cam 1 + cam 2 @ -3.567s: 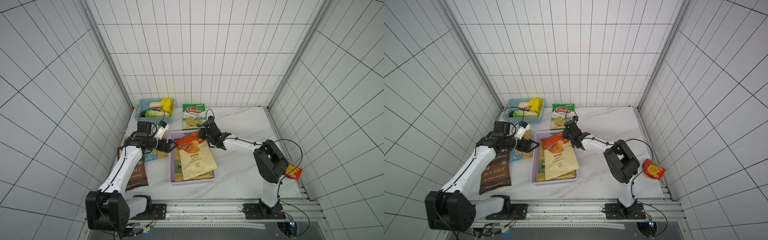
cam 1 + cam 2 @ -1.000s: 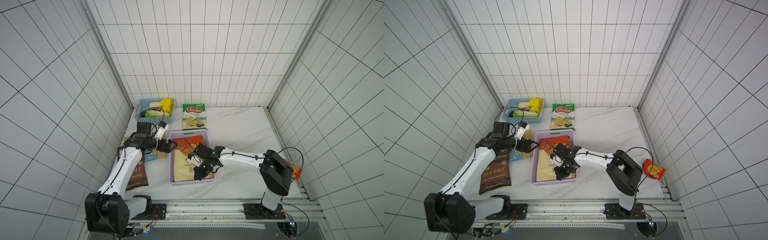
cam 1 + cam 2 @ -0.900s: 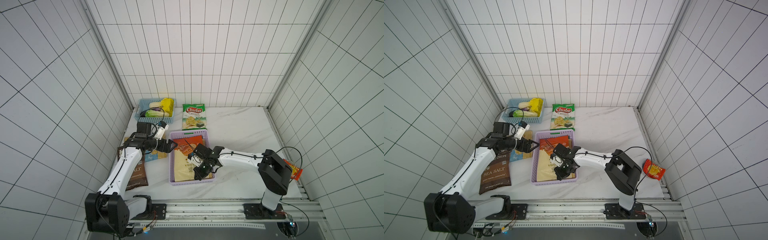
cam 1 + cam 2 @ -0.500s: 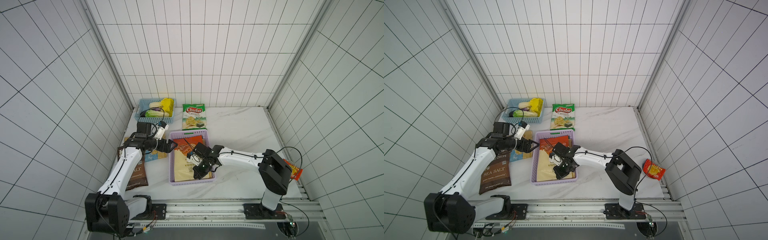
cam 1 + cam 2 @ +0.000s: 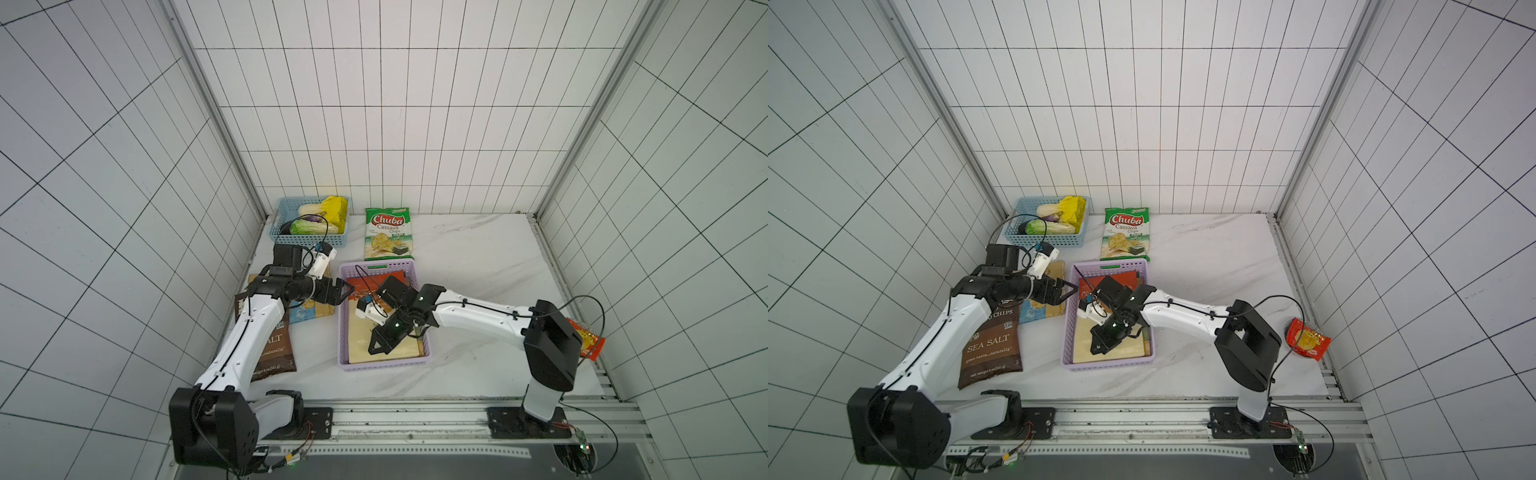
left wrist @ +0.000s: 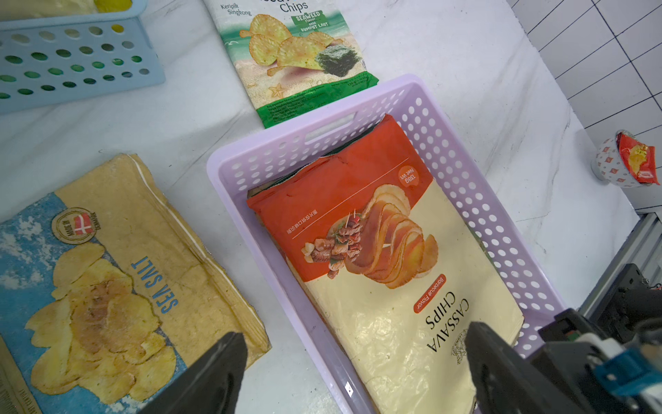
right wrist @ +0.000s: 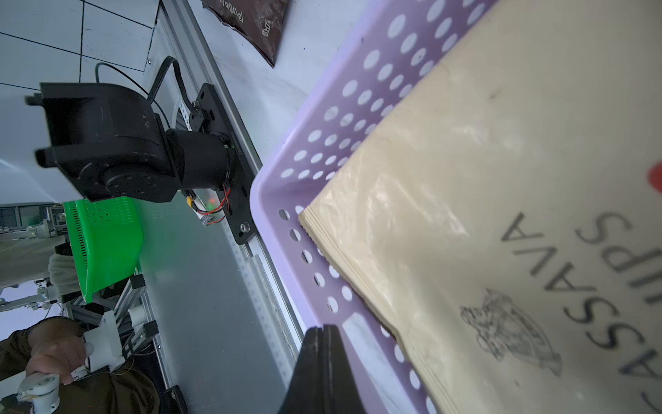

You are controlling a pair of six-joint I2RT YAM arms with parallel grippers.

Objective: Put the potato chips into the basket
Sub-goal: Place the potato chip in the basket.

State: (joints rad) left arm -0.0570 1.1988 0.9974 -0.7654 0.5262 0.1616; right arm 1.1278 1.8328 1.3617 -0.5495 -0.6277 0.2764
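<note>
The lilac basket (image 5: 343,332) (image 5: 1068,332) holds an orange-cream cassava chips bag (image 6: 376,251) (image 7: 501,179) lying flat on other bags. My right gripper (image 5: 372,351) (image 5: 1094,351) (image 7: 322,328) is shut and empty, low over that bag's near end by the basket's wall. My left gripper (image 5: 351,291) (image 5: 1073,289) (image 6: 354,335) hangs open over the basket's left rim, holding nothing. A green Chuba bag (image 5: 388,235) (image 6: 297,53) lies behind the basket. A tan sea-salt bag (image 6: 100,279) and a brown Kettle bag (image 5: 990,345) lie left of it.
A blue basket of vegetables (image 5: 309,239) stands at the back left. A small red snack pack (image 5: 1308,336) sits at the table's right edge. A green crate (image 7: 104,243) and a person's hand show beyond the front rail.
My right gripper came from the basket's back corner across to over its near end and shut. The cassava bag, which overhung the right rim, now lies inside. The left arm has stayed put.
</note>
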